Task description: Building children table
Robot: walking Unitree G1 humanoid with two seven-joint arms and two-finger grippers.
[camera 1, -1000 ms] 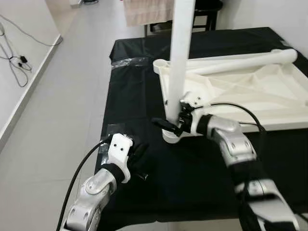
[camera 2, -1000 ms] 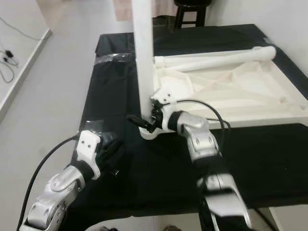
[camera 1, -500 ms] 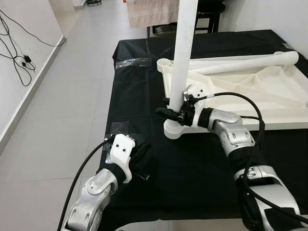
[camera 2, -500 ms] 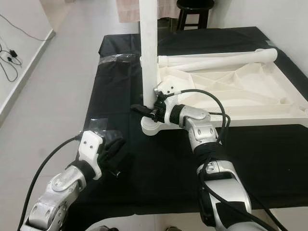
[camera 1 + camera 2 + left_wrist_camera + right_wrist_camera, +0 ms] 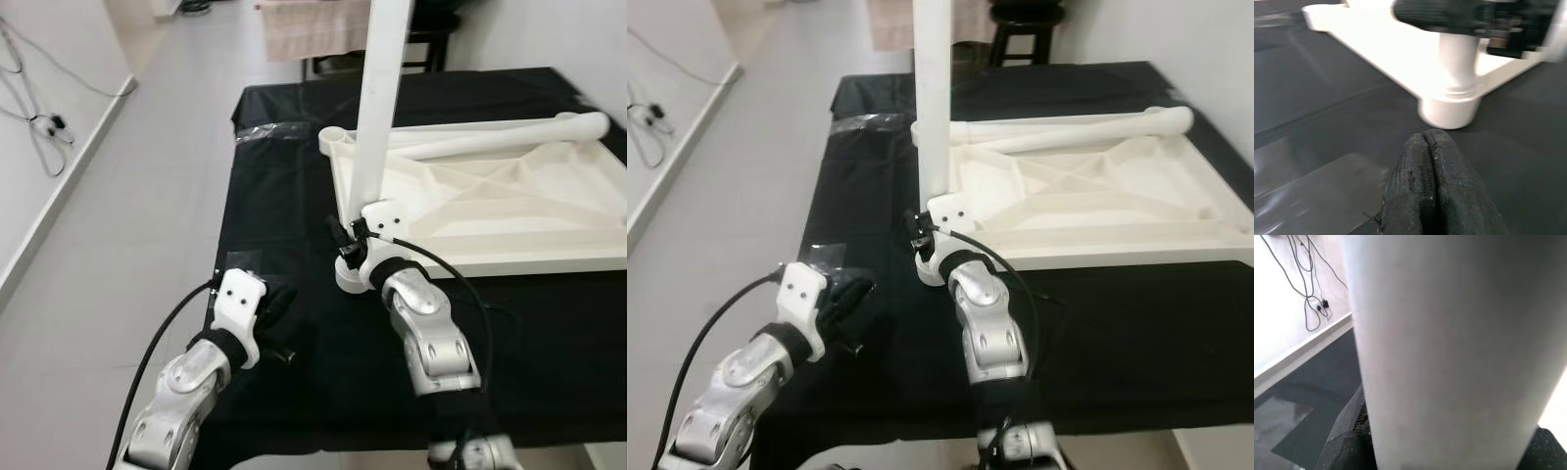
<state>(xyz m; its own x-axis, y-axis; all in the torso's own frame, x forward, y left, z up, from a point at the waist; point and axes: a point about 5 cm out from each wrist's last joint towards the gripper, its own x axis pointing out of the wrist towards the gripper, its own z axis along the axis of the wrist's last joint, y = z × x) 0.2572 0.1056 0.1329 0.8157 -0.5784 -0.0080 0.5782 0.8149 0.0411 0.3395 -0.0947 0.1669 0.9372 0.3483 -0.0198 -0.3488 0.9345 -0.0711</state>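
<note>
Tabletop (image 5: 509, 196) upside down on black cloth (image 5: 274, 215), frame centre-right. Leg (image 5: 377, 108) upright in near-left corner socket (image 5: 351, 274). Right gripper (image 5: 353, 247) clamped round leg base. Left gripper (image 5: 279, 304) closed, empty, resting on cloth. Step: seating leg. Next: twist or press home, keep vertical.

A tabletop (image 5: 509, 201) lies upside down on the worktop's (image 5: 284, 206) right half. One leg (image 5: 377, 108) stands upright in its near-left corner; another leg (image 5: 490, 135) lies along its far edge. A stool (image 5: 1019, 29) stands behind the worktop.
</note>
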